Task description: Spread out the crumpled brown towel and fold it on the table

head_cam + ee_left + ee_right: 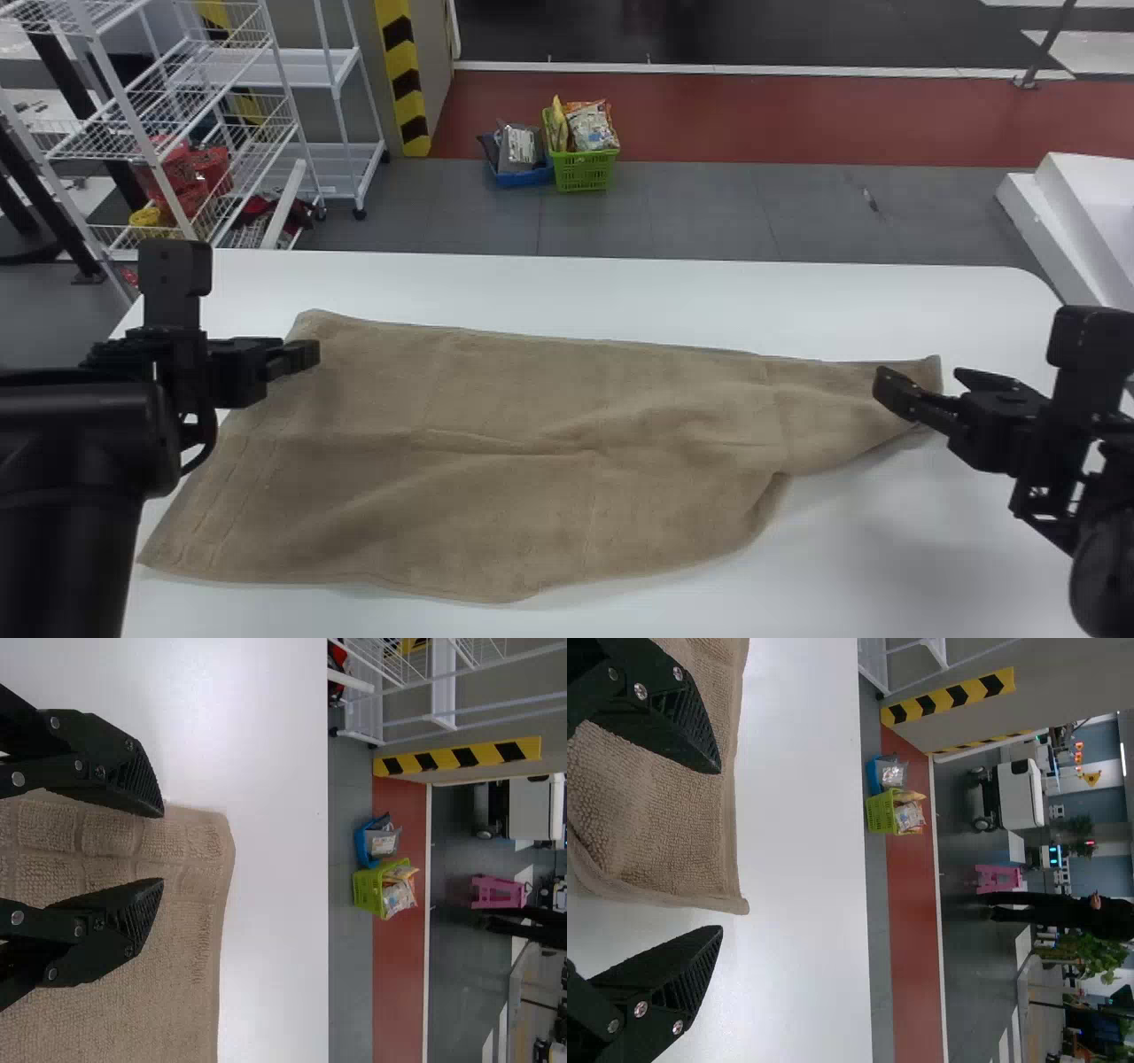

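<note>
towel (532, 425): lies across the middle of the table (620, 283), long side roughly along table's far edge, one end toward the far left corner, narrower end toward the right edge. mostly opened out, no neat fold; ridges through the middle, right part slumped inward on the near side, maybe tucked under.

left gripper (297, 354): at towel's far left corner, fingers apart, one each side of that corner strip, no pinch seen. likely put there to take or square that corner.

right gripper (924, 379): at towel's right end, toward the table's right edge, fingers apart too, one over the cloth, other over bare tabletop; nothing clamped. likely lined up on the far edge's other end.

arms set wide probably so the far edge can be pulled straight between them. step judged: spreading, near its end; folding to come. next, close on both ends, draw taut, open the slumped side. risk: right pinch takes a single loose layer or misses, ridges get folded in. soft thick cloth, should drag and hold creases.

writing: no label seen on towel. packs in green basket (585, 171) on the floor beyond far edge carry print, left unread.
</note>
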Motion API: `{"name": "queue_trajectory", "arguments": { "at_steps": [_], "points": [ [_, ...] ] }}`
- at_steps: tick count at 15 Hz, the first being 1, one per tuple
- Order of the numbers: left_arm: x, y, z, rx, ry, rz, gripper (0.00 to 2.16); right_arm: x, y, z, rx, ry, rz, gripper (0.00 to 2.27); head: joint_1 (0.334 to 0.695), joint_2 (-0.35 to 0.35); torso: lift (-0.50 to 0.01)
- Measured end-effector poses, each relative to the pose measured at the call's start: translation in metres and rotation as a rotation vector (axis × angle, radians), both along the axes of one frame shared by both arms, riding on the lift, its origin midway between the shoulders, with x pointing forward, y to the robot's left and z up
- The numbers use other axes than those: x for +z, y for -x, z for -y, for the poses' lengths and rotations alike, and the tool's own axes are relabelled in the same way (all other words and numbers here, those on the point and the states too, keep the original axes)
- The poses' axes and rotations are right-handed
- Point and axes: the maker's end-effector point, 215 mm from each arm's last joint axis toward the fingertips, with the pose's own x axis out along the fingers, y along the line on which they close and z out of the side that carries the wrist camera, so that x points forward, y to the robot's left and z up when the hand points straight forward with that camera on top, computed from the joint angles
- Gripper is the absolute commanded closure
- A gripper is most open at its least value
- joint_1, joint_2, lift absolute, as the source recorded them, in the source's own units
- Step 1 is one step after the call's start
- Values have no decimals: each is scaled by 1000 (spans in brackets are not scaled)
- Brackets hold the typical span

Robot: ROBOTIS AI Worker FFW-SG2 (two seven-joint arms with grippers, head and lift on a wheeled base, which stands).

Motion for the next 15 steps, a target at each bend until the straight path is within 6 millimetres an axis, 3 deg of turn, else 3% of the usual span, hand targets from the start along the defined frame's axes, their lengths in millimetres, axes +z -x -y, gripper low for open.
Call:
{"name": "queue_trajectory", "arguments": {
  "at_steps": [3,7,10,11,15],
  "points": [
    [2,-3,2,-2,-1,3,620,-4,-4,6,-11,12,-8,262,695,-6,-127],
    [-2,-4,2,0,3,-8,620,-11,-10,5,-9,9,-22,880,695,-6,-127],
    [-8,-8,0,10,-12,-13,620,-12,-12,2,-2,11,-20,1096,695,-1,-127],
    [-7,-11,0,11,-24,-1,620,-11,-12,2,0,11,-19,1322,695,-1,-127],
    [-1,-27,-1,11,-51,47,620,-12,-8,5,1,14,-19,1474,695,-2,-127]
  ]
}}
